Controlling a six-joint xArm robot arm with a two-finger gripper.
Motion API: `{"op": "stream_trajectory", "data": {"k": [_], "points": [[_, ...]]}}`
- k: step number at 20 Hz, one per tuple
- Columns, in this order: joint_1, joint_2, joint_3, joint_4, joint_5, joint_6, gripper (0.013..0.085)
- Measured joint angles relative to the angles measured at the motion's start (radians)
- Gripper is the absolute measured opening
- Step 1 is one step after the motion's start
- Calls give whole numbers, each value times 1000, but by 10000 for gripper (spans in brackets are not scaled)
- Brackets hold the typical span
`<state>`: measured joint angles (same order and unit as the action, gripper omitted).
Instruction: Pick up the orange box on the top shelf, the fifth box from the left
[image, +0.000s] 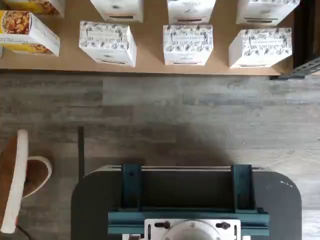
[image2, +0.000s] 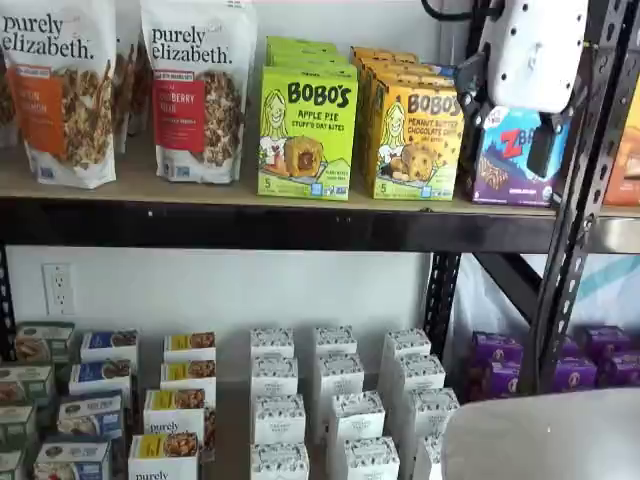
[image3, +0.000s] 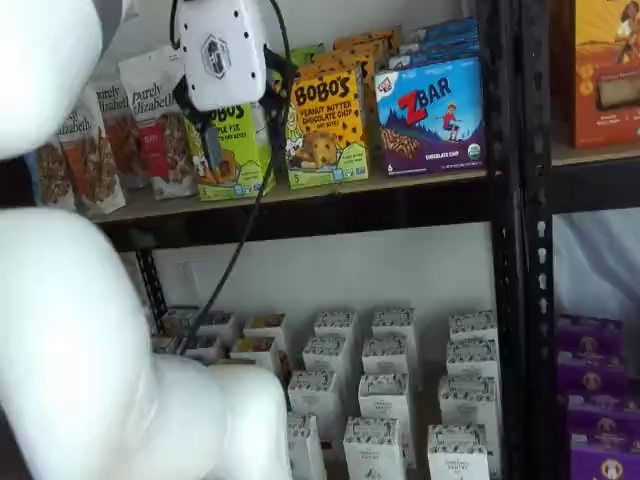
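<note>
The orange box (image2: 415, 140) stands upright on the top shelf (image2: 200, 192), a yellow-orange Bobo's Peanut Butter Chocolate Chip carton with more of the same behind it. It also shows in a shelf view (image3: 325, 125), on the tan board (image3: 300, 192). My gripper (image2: 543, 150) hangs in front of the shelf, its white body right of the orange box and over the Zbar box. In a shelf view the gripper (image3: 212, 155) hangs left of the orange box, in front of the green box. Both fingers show plainly, wide apart. It holds nothing. The wrist view does not show the box.
A lime-green Bobo's Apple Pie box (image2: 305, 135) stands left of the orange box, a blue Zbar box (image3: 430, 115) right of it. Granola bags (image2: 195, 90) stand further left. Black uprights (image2: 570, 230) flank the bay. White cartons (image: 187, 45) fill the lower shelf. The white arm (image3: 80, 330) fills the foreground.
</note>
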<state>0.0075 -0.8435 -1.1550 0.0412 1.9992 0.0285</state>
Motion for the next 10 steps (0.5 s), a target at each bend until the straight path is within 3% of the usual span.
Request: {"op": "stream_trajectory", "data": {"k": [1,3,10], "points": [[9,0,0,-10,1,5,850],[64,0,0,-70,-1,31,850],[69,-1,3,-84,-7,35,850]]}}
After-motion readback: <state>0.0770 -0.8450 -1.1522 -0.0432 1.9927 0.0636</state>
